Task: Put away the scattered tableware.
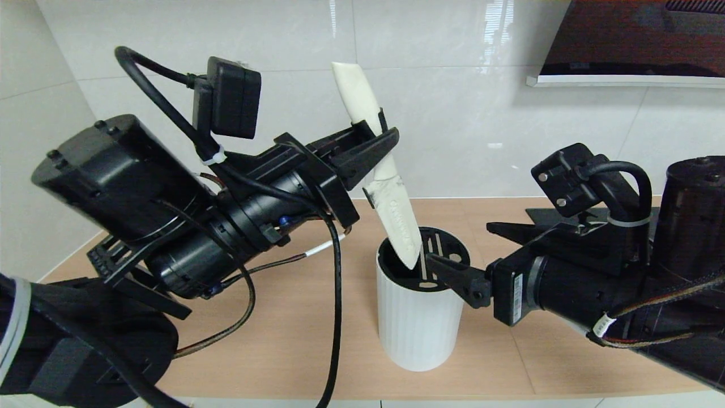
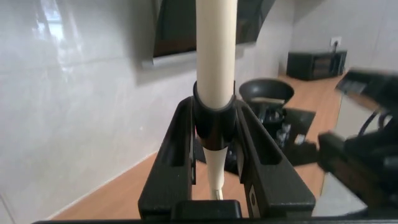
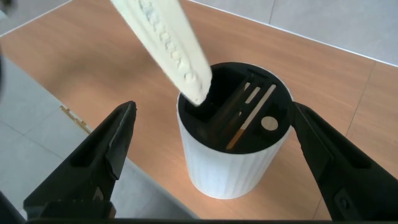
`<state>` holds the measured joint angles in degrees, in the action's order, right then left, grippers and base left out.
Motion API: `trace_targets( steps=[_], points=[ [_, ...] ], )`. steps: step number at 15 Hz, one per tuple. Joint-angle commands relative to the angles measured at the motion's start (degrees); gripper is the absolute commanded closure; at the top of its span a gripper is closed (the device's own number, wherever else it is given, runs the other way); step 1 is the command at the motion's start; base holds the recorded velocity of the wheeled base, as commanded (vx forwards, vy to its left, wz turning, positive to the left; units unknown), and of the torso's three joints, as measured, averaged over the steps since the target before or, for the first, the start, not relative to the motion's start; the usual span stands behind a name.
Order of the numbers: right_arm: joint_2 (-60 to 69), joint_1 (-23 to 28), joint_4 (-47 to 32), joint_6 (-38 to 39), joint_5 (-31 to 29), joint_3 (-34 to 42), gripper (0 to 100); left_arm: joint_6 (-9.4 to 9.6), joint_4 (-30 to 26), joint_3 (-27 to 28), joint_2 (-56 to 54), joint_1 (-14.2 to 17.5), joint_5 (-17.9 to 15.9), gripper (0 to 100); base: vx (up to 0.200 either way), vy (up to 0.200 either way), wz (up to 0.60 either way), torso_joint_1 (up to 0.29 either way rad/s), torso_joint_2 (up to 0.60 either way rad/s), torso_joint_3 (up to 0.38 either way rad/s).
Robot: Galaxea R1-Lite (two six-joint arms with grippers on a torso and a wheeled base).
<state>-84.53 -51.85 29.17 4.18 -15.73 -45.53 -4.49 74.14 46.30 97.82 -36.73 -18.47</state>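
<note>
We judge the knife nearly stored: left gripper jaws pinch its handle, tip inside the holder at 9 o'clock, release remaining, and right gripper jaws stand spread around the holder.

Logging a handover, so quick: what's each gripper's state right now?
Left gripper: closed on the white knife, tip at the utensil holder mouth.
Right gripper: open, straddling the utensil holder.

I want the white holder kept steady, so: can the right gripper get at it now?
Probably yes. The right gripper stands open with a finger at each side of the white holder, and nothing lies between them. The knife points in from above, out of the way.
</note>
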Motion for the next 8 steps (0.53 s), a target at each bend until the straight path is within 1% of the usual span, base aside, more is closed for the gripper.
trace_targets(
  steps=[1,2,3,4,8],
  points=[
    [-0.37,-0.01,0.01,-0.23,-0.01,0.09,0,0.09,0.04,-0.6,1.5,-0.01,0.01,100,0.0,0.0,0.0,0.0,0.0,0.0],
    [-0.46,-0.01,0.01,-0.58,-0.09,0.09,0,0.18,0.04,-0.6,1.85,-0.01,0.01,100,0.0,0.0,0.0,0.0,0.0,0.0],
    [-0.46,-0.01,0.01,-0.75,-0.09,0.09,0,0.88,0.04,-0.6,3.08,-0.01,0.28,100,0.0,0.0,0.0,0.0,0.0,0.0],
    [-0.46,-0.01,0.01,-0.75,-0.09,0.09,0,1.15,0.04,-0.6,3.78,-0.01,0.36,100,0.0,0.0,0.0,0.0,0.0,0.0],
    [-0.64,-0.01,0.01,-0.75,-0.09,0.09,0,1.23,0.74,-0.68,7.83,-0.01,0.54,100,0.0,0.0,0.0,0.0,0.0,0.0]
  ],
)
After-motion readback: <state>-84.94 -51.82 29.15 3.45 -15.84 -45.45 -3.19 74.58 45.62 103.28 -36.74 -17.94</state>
